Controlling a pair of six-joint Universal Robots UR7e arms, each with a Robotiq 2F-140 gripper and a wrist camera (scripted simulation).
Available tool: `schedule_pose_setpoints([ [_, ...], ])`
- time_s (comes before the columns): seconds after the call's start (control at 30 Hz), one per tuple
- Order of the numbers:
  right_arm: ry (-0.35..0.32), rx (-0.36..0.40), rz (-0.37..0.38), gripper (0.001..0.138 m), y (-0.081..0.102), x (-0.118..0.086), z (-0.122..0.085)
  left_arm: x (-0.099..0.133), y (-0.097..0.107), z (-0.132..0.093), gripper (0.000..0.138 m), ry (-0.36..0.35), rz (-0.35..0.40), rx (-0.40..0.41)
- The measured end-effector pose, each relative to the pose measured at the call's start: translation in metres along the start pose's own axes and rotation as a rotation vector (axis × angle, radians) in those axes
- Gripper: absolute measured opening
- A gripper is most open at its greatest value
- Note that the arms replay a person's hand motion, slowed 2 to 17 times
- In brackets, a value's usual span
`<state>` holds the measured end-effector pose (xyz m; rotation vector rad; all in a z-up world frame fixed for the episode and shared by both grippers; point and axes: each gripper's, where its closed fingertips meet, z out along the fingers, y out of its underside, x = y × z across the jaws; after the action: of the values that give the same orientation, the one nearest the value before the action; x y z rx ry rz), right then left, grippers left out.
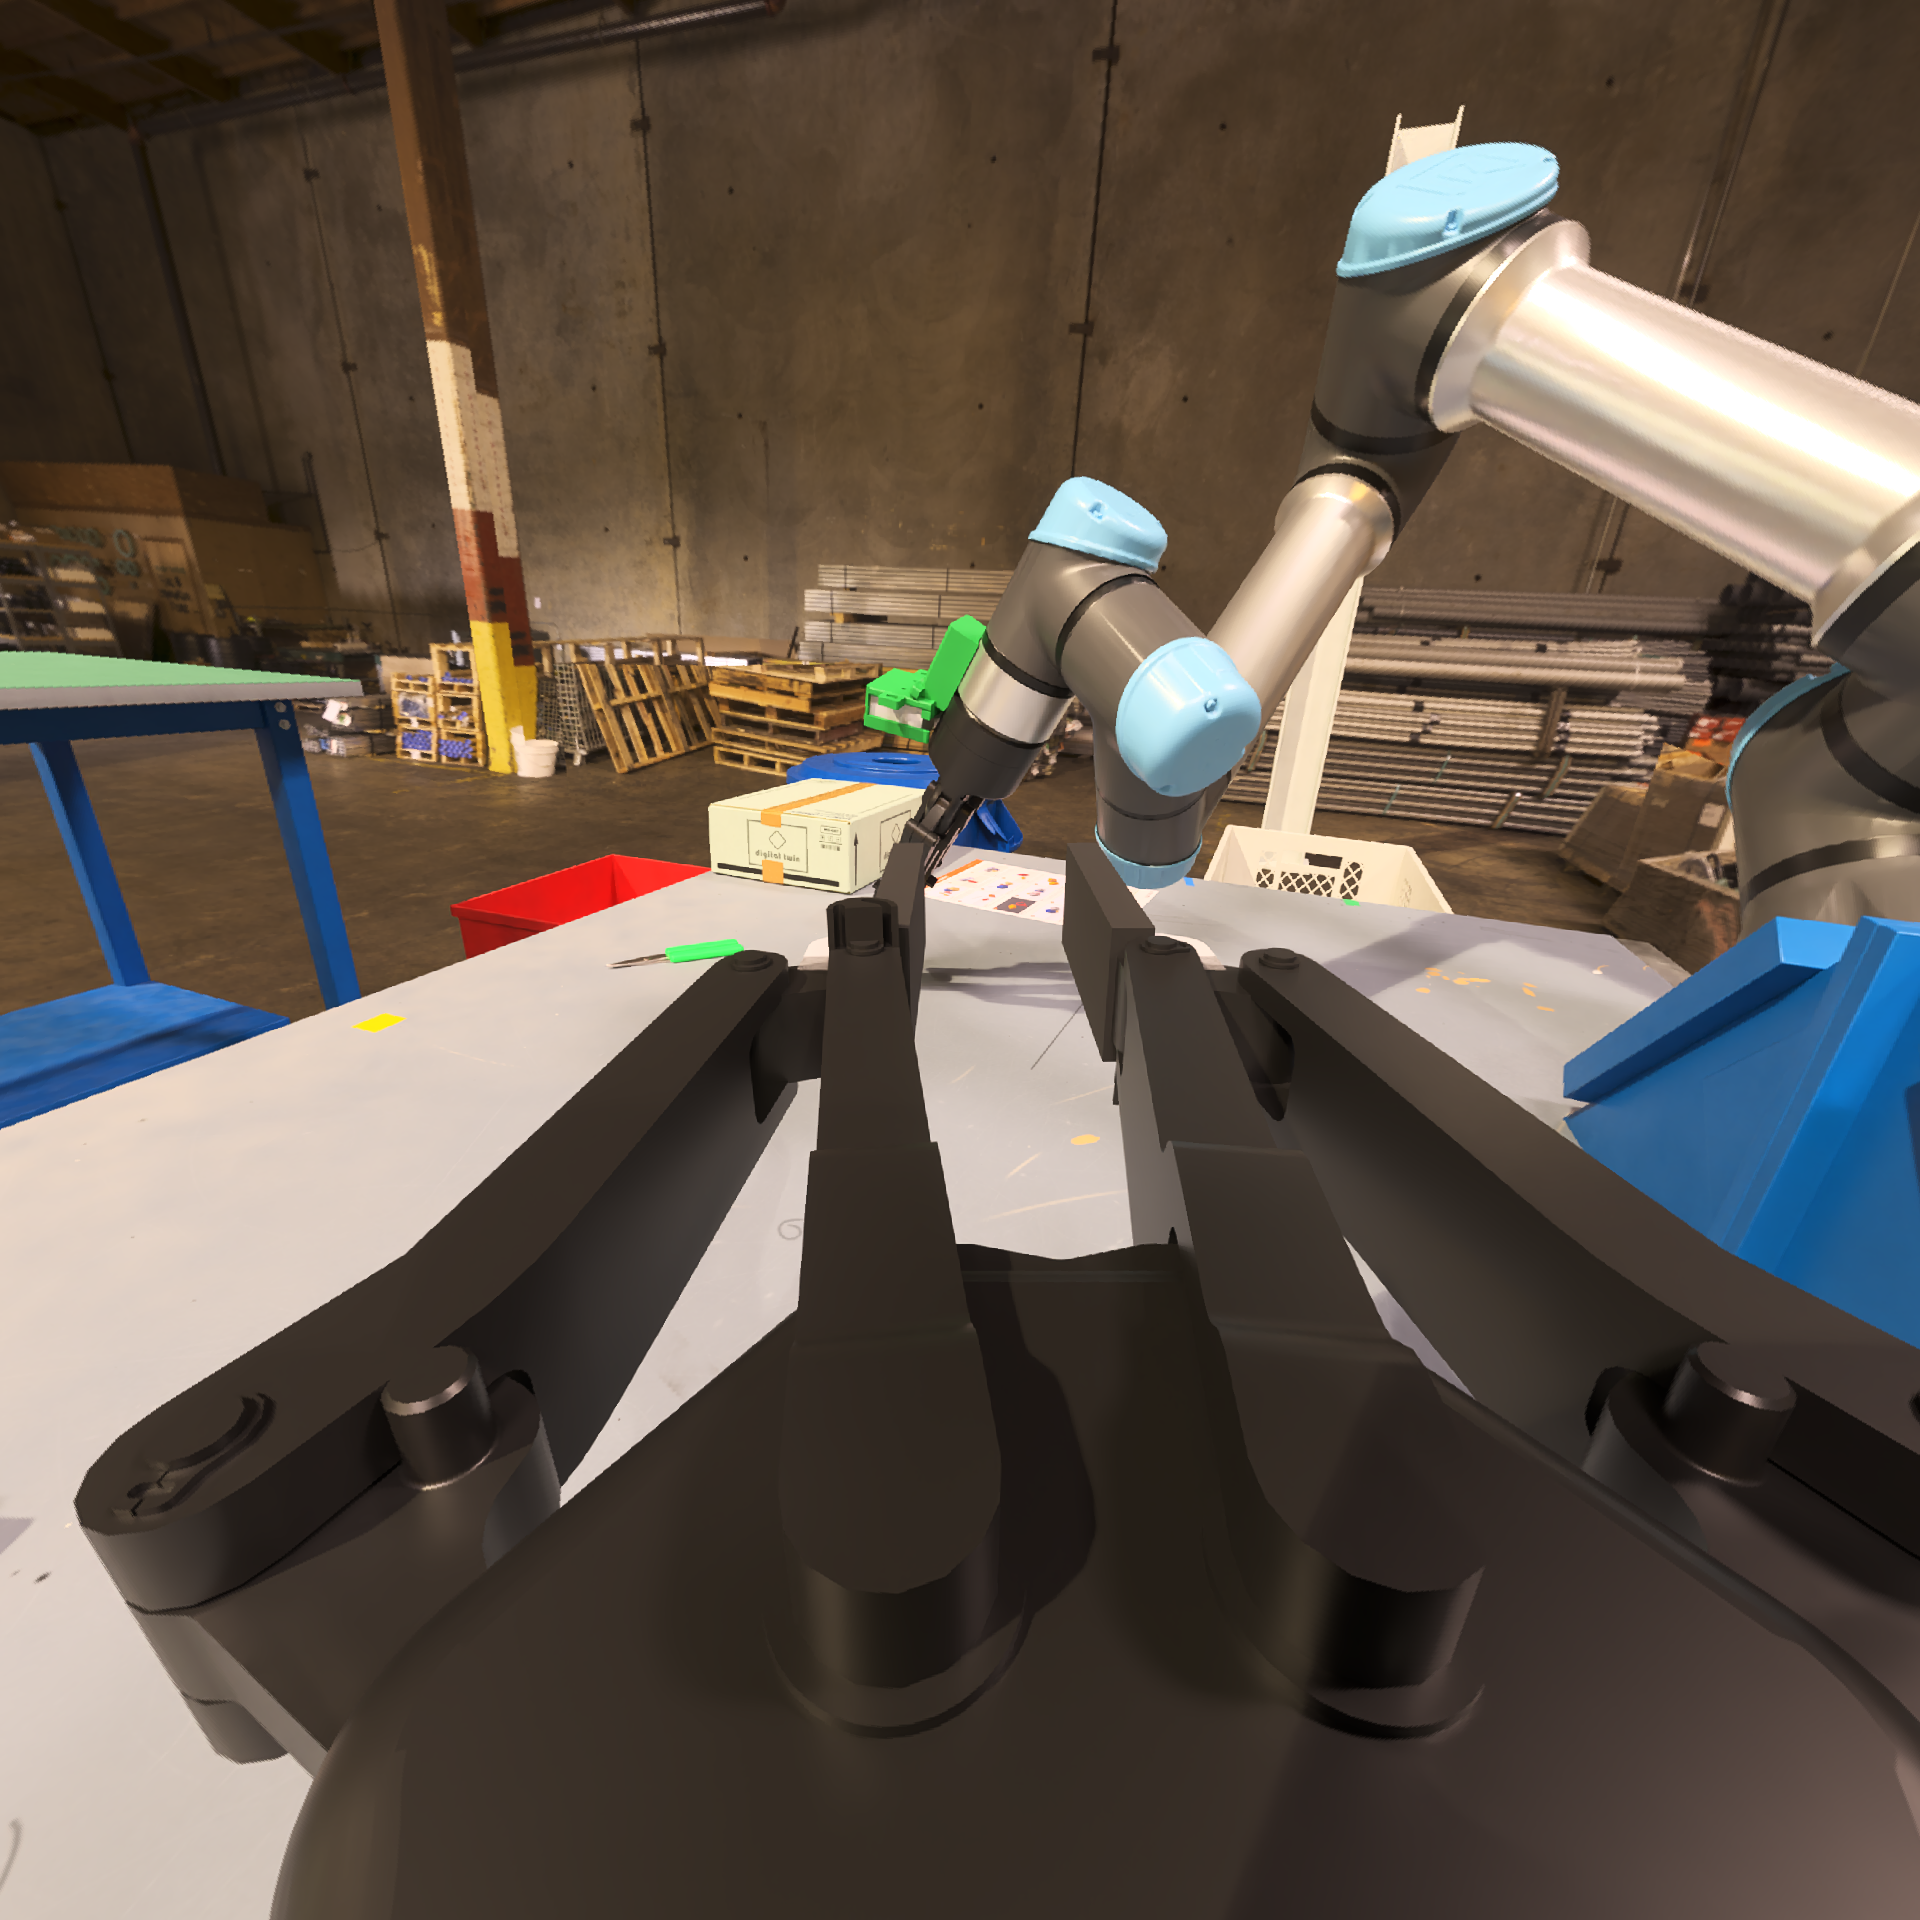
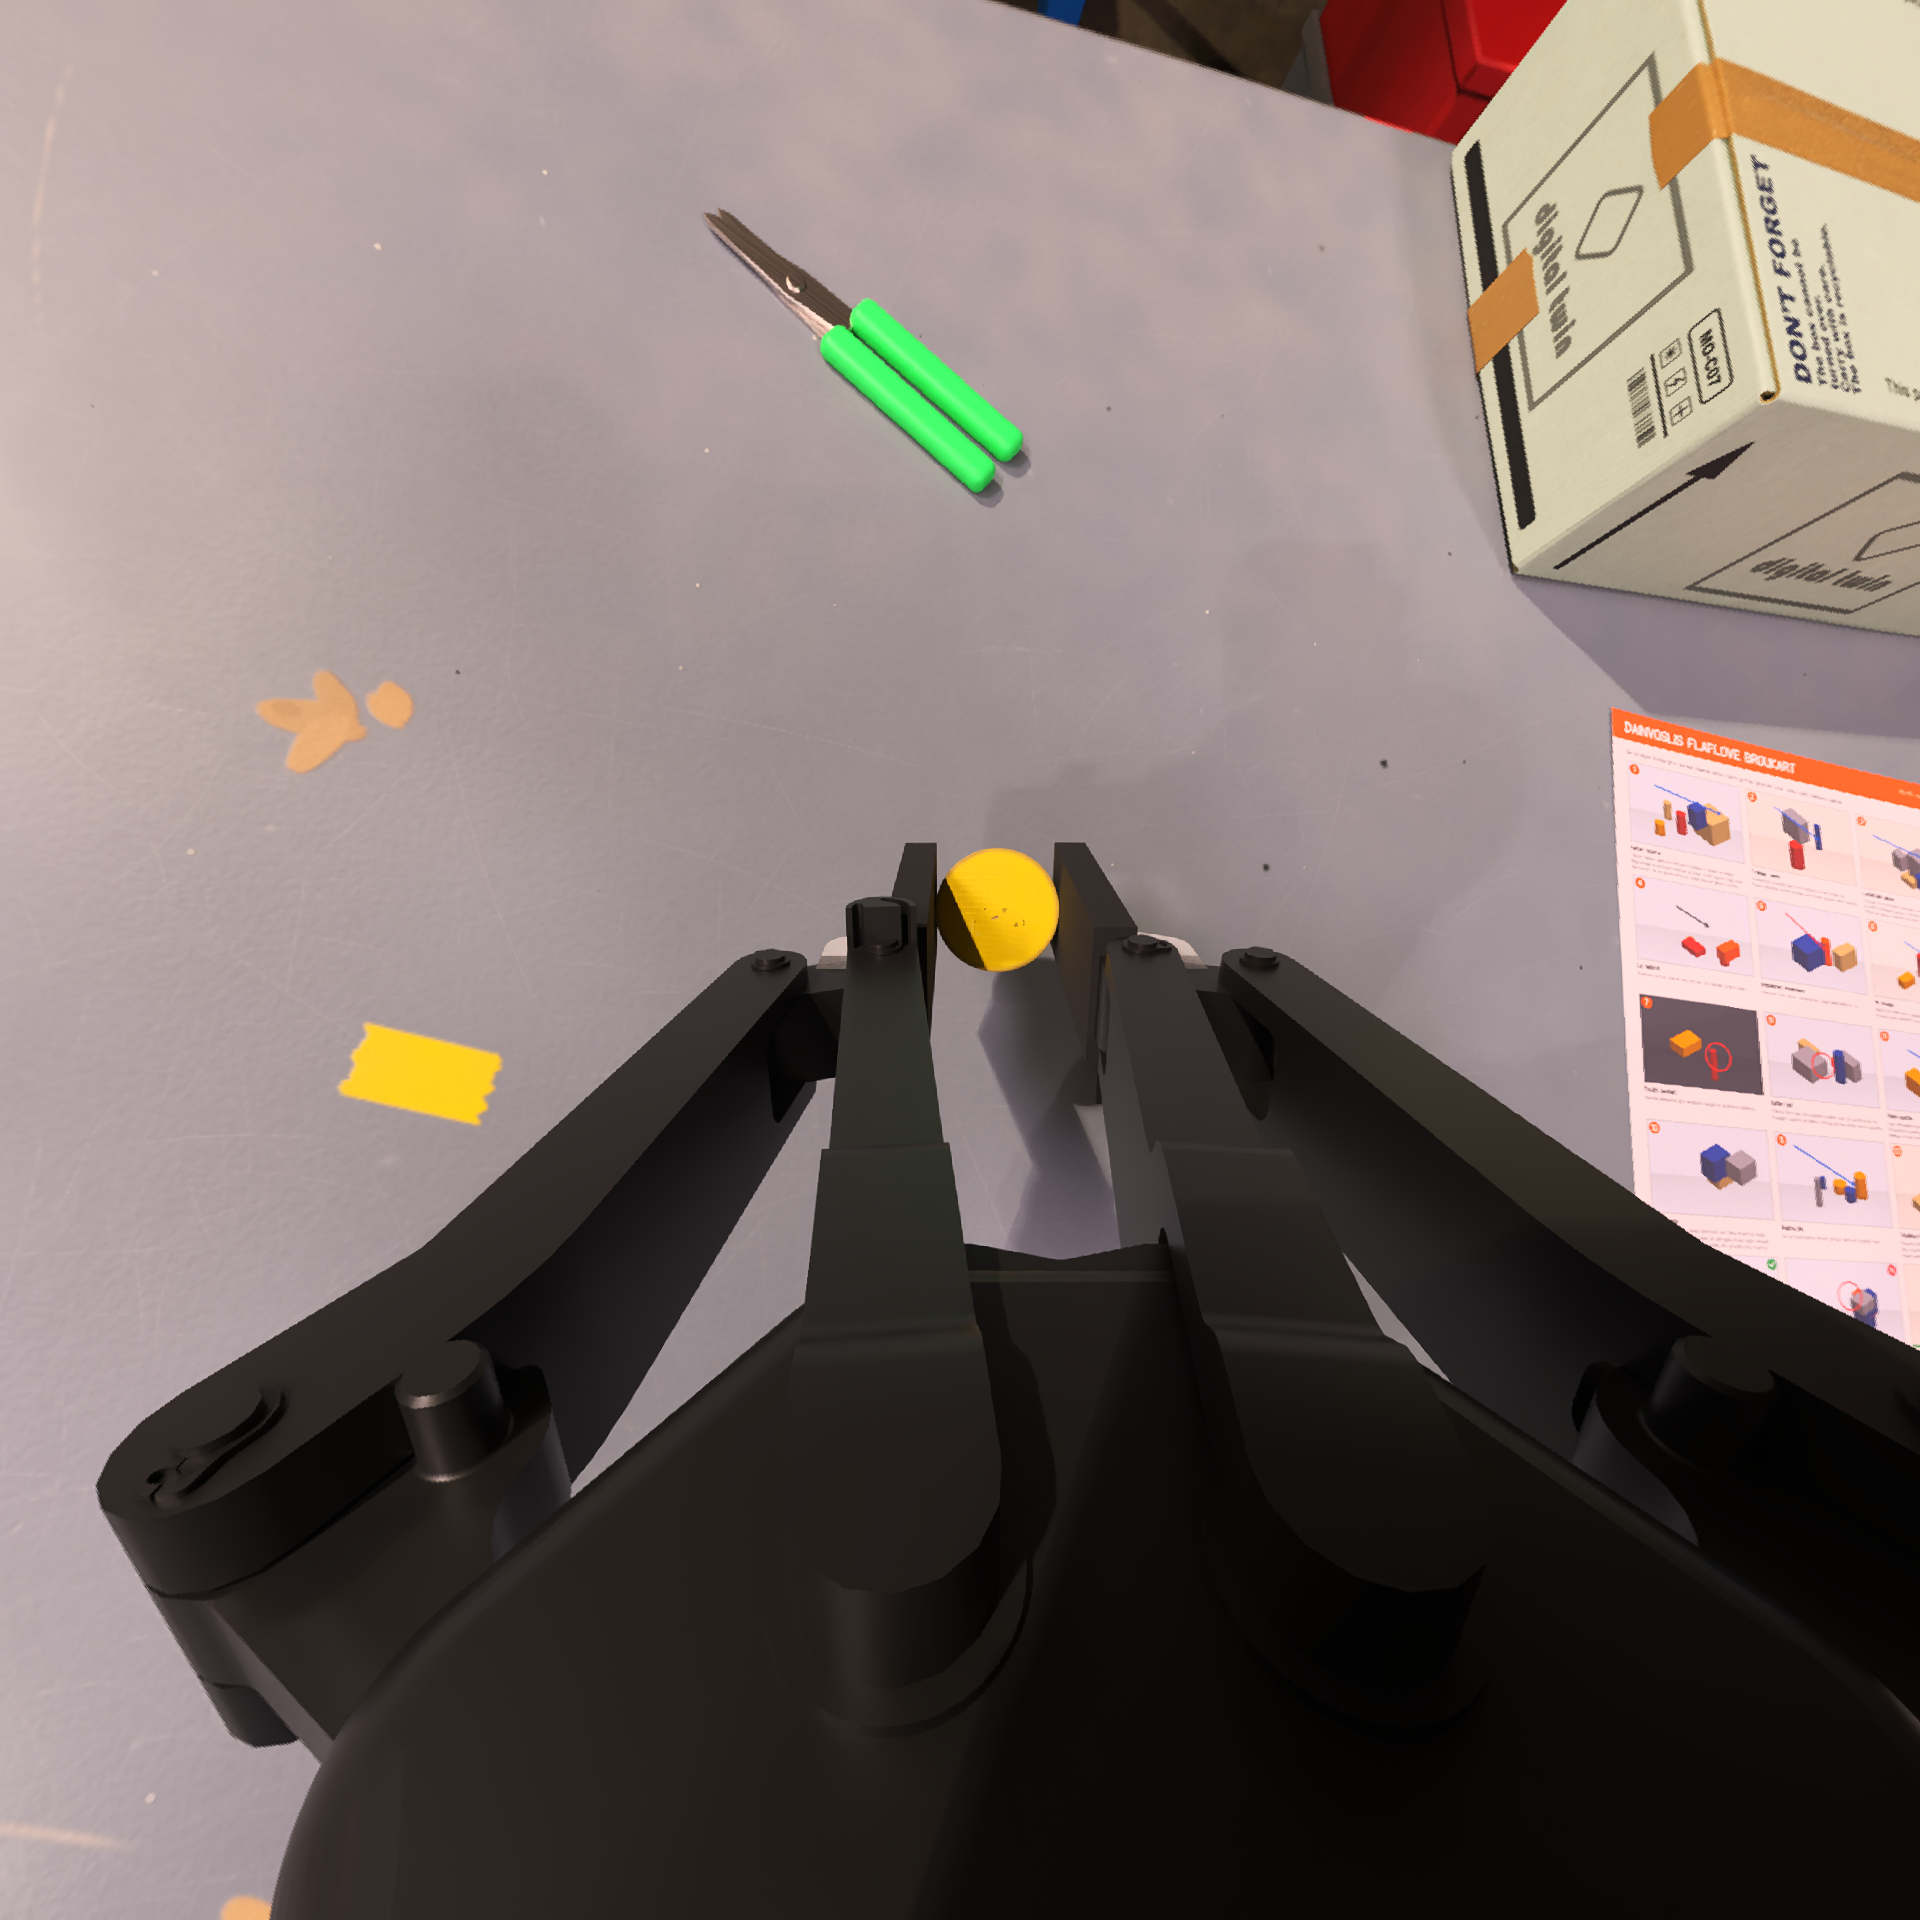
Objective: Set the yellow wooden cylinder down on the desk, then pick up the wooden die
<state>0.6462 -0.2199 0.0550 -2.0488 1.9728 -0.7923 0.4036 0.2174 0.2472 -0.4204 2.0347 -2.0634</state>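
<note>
Yellow painted wood fills the gap between the right gripper's point(image 2: 995, 909) two black fingers: the yellow wooden cylinder point(image 2: 997, 910) is seen end-on, its round face turned toward the camera, and both pads appear to be pressed against its curved sides, so the gripper is judged to be closed on it. The cylinder is held above the grey desk top point(image 2: 623, 644); whether its lower end already touches the surface cannot be told. As a small piece of solid wood, it is expected to be light, stiff and unbreakable, though its smooth round flank could turn or slip between flat pads, and it could roll if laid on its side, so a release on a flat end would be safer. Farther out on the desk lie a pair of green-handled scissors point(image 2: 904, 384), a strip of yellow tape point(image 2: 421, 1072), a pale cardboard box sealed with brown tape point(image 2: 1704, 312) and a printed instruction sheet with an orange header point(image 2: 1766, 997). The wooden die is not visible in either view, so its place cannot be given; such a die would probably be best taken across two opposite flat faces. The left gripper point(image 1: 992, 935) is held over the desk with its fingers apart and nothing between them.
</note>
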Motion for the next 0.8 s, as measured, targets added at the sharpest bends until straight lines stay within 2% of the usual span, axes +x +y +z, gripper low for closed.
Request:
schedule_pose_setpoints([
  [0.5,-0.021,-0.118,-0.023,0.030,0.003,0.000,0.000,-0.004,-0.002,-0.006,0.036,-0.045,0.039,-0.006],
  [0.8,-0.046,-0.191,-0.024,0.030,0.011,-0.001,0.000,-0.002,-0.002,-0.007,0.036,-0.049,0.054,-0.008],
])
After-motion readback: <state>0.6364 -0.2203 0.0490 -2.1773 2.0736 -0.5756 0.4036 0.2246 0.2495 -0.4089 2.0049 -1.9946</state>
